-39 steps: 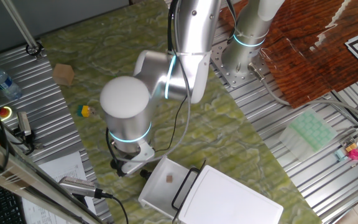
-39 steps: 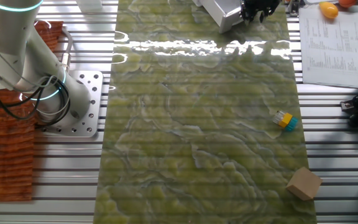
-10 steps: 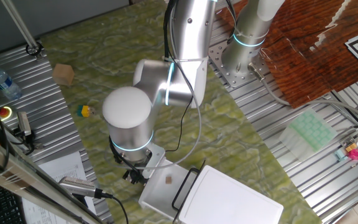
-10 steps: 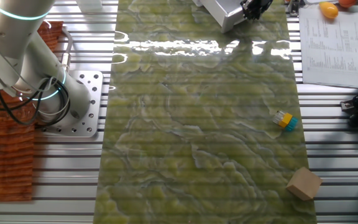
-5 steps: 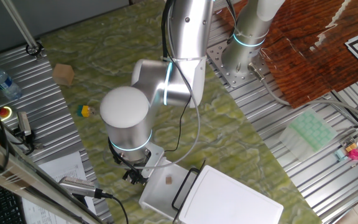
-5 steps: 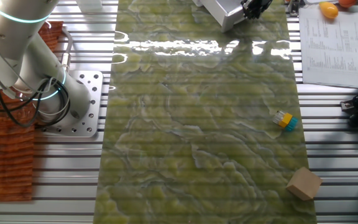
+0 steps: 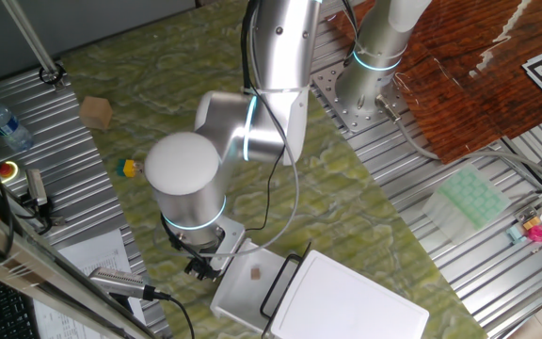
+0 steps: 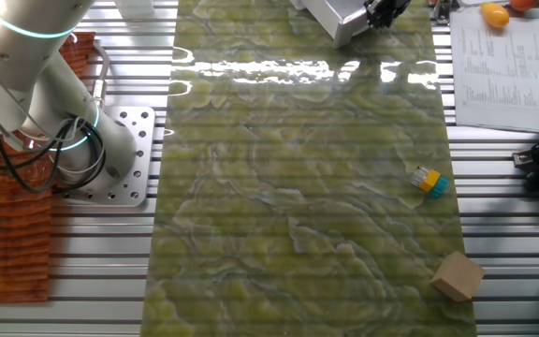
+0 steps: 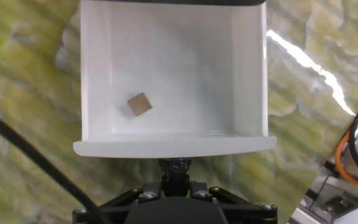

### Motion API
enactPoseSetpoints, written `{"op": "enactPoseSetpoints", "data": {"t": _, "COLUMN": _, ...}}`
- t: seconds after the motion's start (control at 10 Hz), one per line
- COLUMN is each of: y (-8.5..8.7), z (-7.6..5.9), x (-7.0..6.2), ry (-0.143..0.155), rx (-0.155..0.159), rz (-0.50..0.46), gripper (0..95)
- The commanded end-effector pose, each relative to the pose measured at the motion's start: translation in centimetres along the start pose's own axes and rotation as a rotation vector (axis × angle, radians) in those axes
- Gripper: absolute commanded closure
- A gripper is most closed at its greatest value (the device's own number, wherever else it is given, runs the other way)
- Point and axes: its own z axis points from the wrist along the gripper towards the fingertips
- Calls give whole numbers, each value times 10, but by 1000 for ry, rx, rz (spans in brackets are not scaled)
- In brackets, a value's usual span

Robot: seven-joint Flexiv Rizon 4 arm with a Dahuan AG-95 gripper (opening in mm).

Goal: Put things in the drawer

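The white drawer (image 9: 250, 81) stands pulled out of the flat-topped white box (image 7: 346, 301), with its black wire handle (image 7: 283, 279) beside it. A tiny tan-brown cube (image 9: 140, 104) lies inside on the drawer floor, also seen in one fixed view (image 7: 255, 272). My gripper (image 9: 174, 167) hangs just outside the drawer's front rim, fingers drawn together on a small black stubby piece that is hard to tell from the black fingertips. In the fixed views the gripper (image 7: 205, 266) (image 8: 382, 11) sits at the drawer's (image 8: 330, 21) outer end.
A yellow and blue toy (image 7: 128, 168) (image 8: 428, 181) and a cardboard cube (image 7: 95, 112) (image 8: 458, 276) lie on the green mat. A water bottle (image 7: 3, 122), papers (image 8: 494, 65) and tools sit along the table's side. The arm's base (image 7: 374, 56) stands at the back.
Since 3.9 s ago the gripper has moved over to the drawer's front end. In the last second the arm's elbow has drifted slightly left; the gripper has hardly moved.
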Motion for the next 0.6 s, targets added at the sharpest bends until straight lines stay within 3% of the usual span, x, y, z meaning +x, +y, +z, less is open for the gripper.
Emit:
{"op": "enactPoseSetpoints", "data": {"t": 0.1, "y": 0, "z": 0, "x": -1, "ry": 1, "rx": -4, "rz": -2, "gripper": 950}}
{"op": "enactPoseSetpoints", "data": {"t": 0.6, "y": -4, "z": -2, "x": -8, "ry": 1, "rx": -16, "rz": -12, "gripper": 950}}
